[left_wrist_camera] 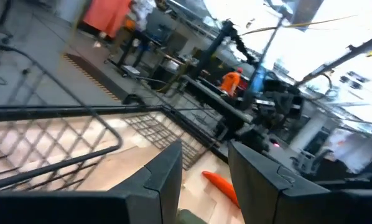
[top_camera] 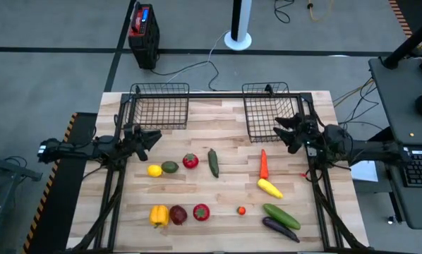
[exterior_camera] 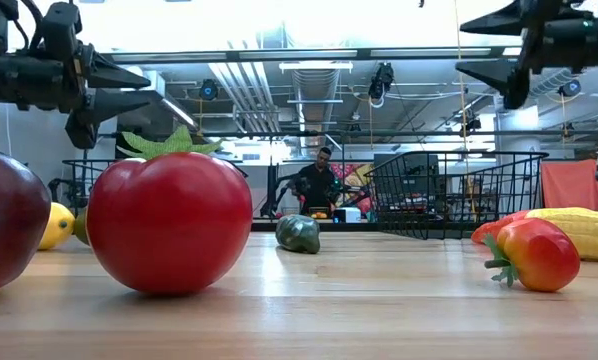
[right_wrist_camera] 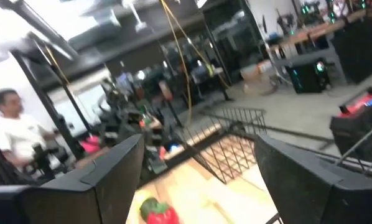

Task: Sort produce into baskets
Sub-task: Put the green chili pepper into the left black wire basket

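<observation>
Two black wire baskets stand at the table's far edge, the left basket and the right basket. The produce lies loose on the wood: a lemon, a tomato, a cucumber, a carrot, a yellow pepper and an eggplant, among others. My left gripper is open and empty, above the table just near of the left basket. My right gripper is open and empty, beside the right basket's near edge. Both hang well above the tabletop in the low view, left gripper and right gripper.
A red-and-black box and a white post base stand on the floor beyond the table. A desk with a keyboard is at the right. A person sits far behind the table. Bare wood lies between the baskets.
</observation>
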{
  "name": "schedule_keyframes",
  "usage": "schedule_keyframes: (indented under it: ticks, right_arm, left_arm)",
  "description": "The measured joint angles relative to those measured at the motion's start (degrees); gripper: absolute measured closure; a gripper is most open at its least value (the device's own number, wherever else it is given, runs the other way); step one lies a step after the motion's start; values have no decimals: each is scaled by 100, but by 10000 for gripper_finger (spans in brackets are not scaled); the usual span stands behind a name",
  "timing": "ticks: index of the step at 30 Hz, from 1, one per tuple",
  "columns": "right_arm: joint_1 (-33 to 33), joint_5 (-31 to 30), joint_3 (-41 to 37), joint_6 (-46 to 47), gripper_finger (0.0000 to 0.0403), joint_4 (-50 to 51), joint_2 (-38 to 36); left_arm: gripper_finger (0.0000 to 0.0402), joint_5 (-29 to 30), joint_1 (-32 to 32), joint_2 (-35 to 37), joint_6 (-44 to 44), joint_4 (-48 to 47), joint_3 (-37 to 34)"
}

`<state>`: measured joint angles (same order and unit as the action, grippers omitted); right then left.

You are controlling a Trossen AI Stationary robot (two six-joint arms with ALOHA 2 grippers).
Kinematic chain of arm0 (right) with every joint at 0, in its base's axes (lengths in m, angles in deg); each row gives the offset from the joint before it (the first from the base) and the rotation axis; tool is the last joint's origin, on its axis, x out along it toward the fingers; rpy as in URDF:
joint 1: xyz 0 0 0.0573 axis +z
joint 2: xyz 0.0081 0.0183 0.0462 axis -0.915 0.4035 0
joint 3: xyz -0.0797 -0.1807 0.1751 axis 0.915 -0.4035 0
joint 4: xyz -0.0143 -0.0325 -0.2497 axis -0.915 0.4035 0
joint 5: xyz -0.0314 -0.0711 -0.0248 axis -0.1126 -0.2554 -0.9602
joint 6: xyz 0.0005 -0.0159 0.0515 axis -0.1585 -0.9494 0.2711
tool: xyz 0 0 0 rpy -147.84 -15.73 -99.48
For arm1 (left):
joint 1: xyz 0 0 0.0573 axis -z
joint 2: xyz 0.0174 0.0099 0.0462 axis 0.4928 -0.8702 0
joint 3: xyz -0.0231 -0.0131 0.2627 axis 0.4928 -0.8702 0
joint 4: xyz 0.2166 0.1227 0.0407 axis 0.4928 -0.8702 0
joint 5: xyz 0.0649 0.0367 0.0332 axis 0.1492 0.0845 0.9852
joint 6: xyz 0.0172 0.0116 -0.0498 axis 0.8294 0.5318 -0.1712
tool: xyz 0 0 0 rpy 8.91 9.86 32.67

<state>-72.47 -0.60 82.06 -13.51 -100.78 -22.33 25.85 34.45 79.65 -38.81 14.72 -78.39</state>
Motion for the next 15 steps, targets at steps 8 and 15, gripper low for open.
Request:
schedule_keyframes:
  ticks: [8, 15]
  right_arm:
    - [0, -10, 1310, -10, 104, 1158, 1553]
    - [0, -11, 2783, 595, 89, 2796, 2622]
  left_arm:
    - [287, -882, 224, -462, 842, 1649, 0]
    - [287, -900, 453, -1056, 1192, 1558, 357]
